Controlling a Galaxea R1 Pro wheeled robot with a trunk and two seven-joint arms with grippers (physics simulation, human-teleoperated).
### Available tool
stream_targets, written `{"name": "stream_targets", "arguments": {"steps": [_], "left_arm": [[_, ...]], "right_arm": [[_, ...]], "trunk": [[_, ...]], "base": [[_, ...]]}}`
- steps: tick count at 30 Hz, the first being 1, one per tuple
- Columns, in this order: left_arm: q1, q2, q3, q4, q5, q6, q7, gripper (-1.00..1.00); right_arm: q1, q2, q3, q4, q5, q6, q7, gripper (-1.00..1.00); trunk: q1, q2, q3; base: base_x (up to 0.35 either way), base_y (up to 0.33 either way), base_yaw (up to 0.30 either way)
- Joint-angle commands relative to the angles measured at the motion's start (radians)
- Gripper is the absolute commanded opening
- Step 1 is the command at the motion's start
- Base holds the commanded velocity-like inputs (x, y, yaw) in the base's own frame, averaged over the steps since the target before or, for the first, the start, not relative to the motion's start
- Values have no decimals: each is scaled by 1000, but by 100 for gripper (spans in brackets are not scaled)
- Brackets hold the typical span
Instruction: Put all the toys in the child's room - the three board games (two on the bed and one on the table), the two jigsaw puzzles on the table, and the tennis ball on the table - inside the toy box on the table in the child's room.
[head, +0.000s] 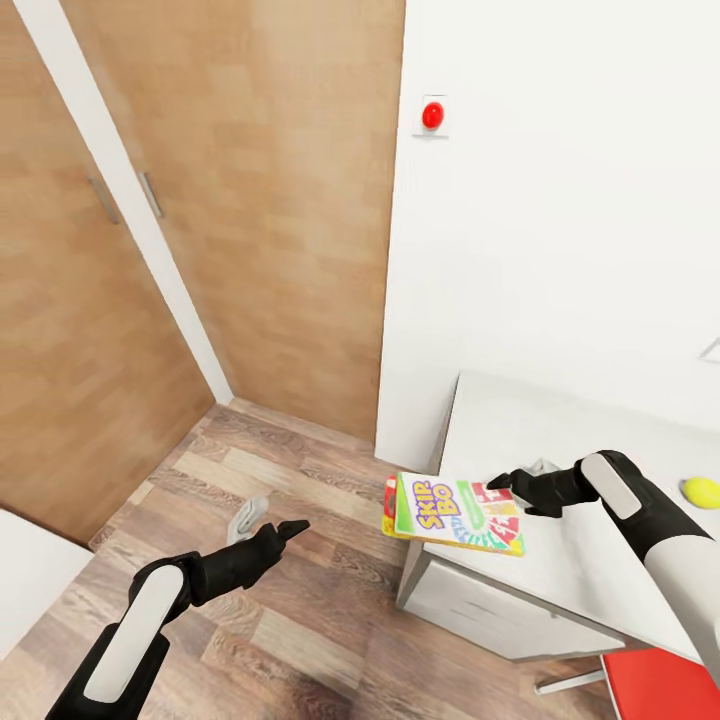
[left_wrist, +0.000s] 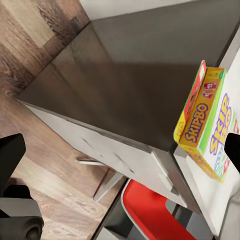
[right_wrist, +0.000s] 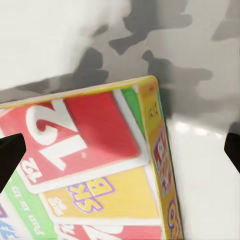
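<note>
The child's room (head: 560, 200) shows here as white wall, wooden doors and a wood-plank floor (head: 300, 600), and the robot stands at the near corner of the table (head: 520, 420), whose pale top carries what the task needs at this moment. On that top, by the edge nearest the robot, lies 1 board game (head: 458, 512), the green-edged yellow-and-red Skip-Bo box, lying flat with its corner jutting out past the table's end over the floor. The right tool (head: 505, 483) sits at the box's far edge with its fingers spread to either side of it in the right wrist view; whether the box is actually gripped or just bracketed I cannot tell. The left tool (head: 296, 527) hangs over the floor well apart from the table, carrying nothing, and whether its fingers are parted or closed I cannot tell. A red chair (head: 665, 682) is tucked under the table, and the small yellow-green tennis ball (head: 701, 491) rests further along the top. I judge the step in hand to be moving this 1 game toward the toy box; the next move calls for a sure hold on the box's edge, then a turn along the table to find the container.
</note>
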Motion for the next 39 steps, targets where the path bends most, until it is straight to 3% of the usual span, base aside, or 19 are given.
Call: {"name": "stream_targets", "arguments": {"steps": [1, 30, 33, 39], "left_arm": [[-1, 1, -1, -1, 11, 1, 10, 100], [-1, 0, -1, 0, 10, 1, 10, 100], [-1, -1, -1, 2, 10, 1, 10, 100], [-2, 0, -1, 27, 9, 1, 2, 100]], "right_arm": [[0, -1, 3, -1, -17, 1, -1, 100], [2, -8, -1, -4, -14, 1, -3, 100], [4, -18, -2, -18, -13, 1, -2, 100], [23, -77, -2, -131, -13, 1, 2, 100]], "trunk": [[11, -1, -2], [11, -1, -2], [11, -1, -2], [11, -1, -2]], "base": [[0, 0, 35], [0, 0, 6], [0, 0, 0], [0, 0, 0]]}}
